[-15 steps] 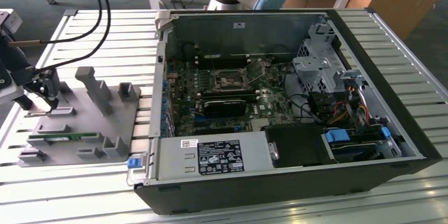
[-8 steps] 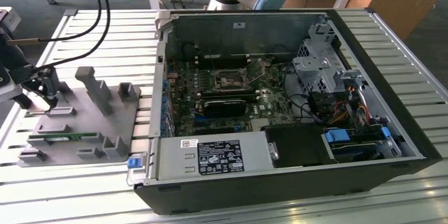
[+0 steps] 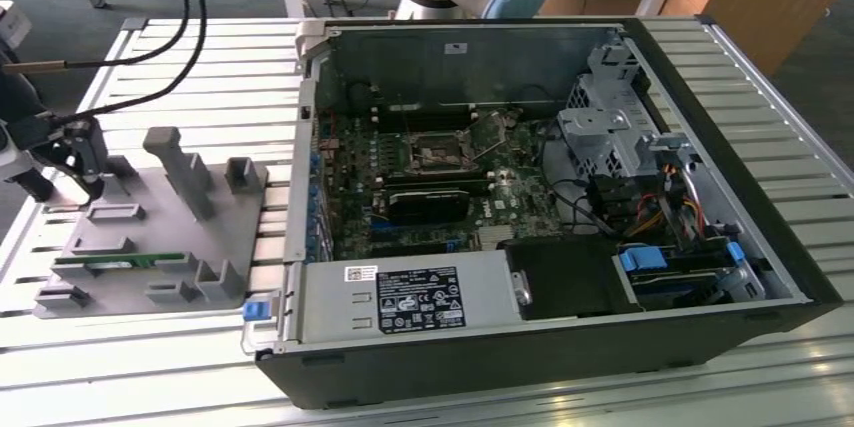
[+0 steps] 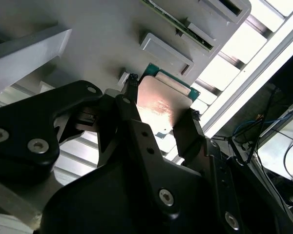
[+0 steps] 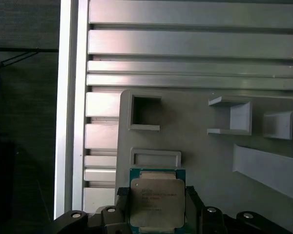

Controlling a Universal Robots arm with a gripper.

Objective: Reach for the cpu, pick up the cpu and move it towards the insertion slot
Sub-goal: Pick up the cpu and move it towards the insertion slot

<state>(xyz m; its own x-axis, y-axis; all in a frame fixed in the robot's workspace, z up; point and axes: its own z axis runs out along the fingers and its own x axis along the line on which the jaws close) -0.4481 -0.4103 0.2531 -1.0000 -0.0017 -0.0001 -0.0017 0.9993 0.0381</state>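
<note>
Exterior view: an open black computer case (image 3: 534, 357) lies on its side on a slatted metal table (image 3: 174, 77), its green circuit board facing up. The insertion slot (image 3: 438, 154), a dark square socket with a shiny frame, sits near the middle of that board. At the exterior view's left, well apart from the case, a grey plastic fixture (image 3: 160, 217) rests on the table, with a thin green memory stick (image 3: 127, 261) lying in one of its recesses. The black gripper (image 3: 80, 172) hangs over the far end of this fixture. In both wrist views the cpu (image 5: 157, 200), a flat square chip with a silvery top and a green rim, sits between two black fingers (image 5: 191, 202), one pressed against each opposite edge, so the gripper is clamped on the chip. In the second wrist view the metal lid of the cpu (image 4: 161, 105) catches a warm reflection, and the grey fixture lies just behind it. Whether the chip is lifted clear of the fixture or is touching it is hard to judge from these angles. The chip is over the fixture, far from the socket.
</note>
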